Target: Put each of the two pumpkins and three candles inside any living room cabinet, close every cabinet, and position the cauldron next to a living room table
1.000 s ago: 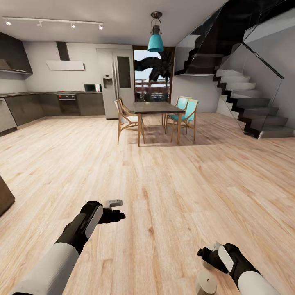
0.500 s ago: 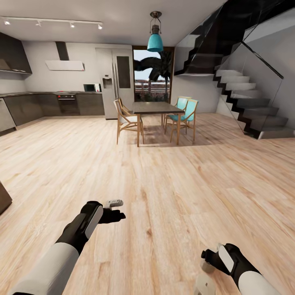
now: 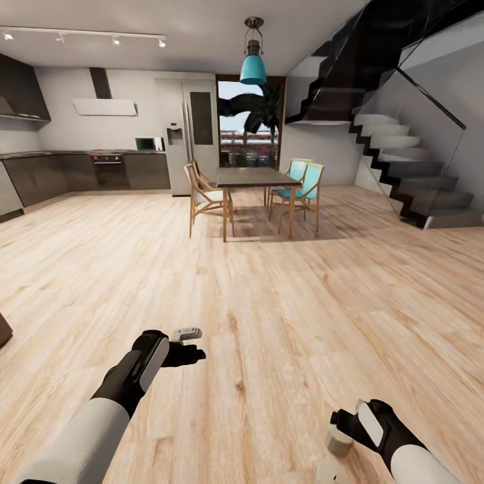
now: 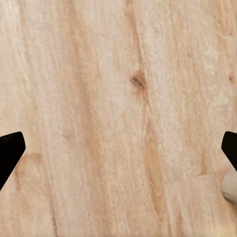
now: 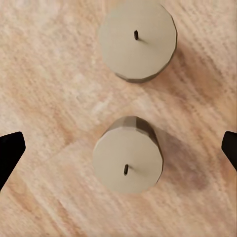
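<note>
Two cream candles stand upright on the wooden floor at the lower right, one [image 3: 338, 440] just under my right gripper [image 3: 338, 425] and the other [image 3: 329, 472] at the picture's lower edge. In the right wrist view both candles [image 5: 137, 39] [image 5: 128, 160] lie straight below the open right gripper [image 5: 118, 150], whose dark fingertips [image 5: 10, 153] stand wide apart and touch neither. My left gripper [image 3: 190, 344] hangs open over bare floor [image 4: 118, 118]. A pale rounded edge [image 4: 229, 187] shows by one left fingertip; I cannot tell what it is. Pumpkins, cabinet and cauldron are out of view.
Ahead stands a dark dining table [image 3: 255, 178] with wooden and teal chairs. A kitchen run [image 3: 101, 171] lines the far left wall and a staircase [image 3: 417, 181] rises at the right. A dark furniture corner [image 3: 3, 329] pokes in at the left edge.
The whole picture has shifted slightly, so the camera moved. The dark furniture corner at the left has slid almost out of frame, and the candles sit lower in the picture. Both arms keep their pose.
</note>
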Controlling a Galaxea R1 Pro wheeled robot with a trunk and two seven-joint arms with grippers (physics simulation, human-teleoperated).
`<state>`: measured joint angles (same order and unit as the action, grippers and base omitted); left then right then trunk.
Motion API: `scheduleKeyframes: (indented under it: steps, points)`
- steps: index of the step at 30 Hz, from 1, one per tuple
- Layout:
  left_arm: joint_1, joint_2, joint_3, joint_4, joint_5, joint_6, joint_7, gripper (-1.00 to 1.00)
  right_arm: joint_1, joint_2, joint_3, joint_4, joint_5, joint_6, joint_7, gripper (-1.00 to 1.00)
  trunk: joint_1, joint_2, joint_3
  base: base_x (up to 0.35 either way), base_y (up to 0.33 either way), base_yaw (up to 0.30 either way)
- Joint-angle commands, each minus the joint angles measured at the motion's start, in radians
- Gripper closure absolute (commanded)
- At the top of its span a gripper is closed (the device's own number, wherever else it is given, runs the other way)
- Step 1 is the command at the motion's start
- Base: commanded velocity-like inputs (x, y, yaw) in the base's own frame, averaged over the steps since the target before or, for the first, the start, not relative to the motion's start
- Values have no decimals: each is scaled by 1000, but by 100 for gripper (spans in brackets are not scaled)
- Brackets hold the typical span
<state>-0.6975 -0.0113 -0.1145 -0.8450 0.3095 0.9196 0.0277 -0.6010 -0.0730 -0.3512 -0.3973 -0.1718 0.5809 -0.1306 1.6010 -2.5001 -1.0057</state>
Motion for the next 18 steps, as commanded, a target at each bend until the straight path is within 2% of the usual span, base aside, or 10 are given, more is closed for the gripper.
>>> scheduleKeyframes:
  steps: [1,16,18]
  points:
    - [0,0,-1,-1,3,4,3,-100,0,0,-2,-2,-10,4,-7,-100,0,0,-1,65,-35,0]
    - [0,1,-1,-5,8,3,0,-100,0,2,-1,-1,-10,4,-7,-100,0,0,-1,16,-9,0]
    - [0,1,0,-5,8,3,-1,-100,0,2,-1,-1,-10,4,-7,-100,1,-1,-9,1,-1,0]
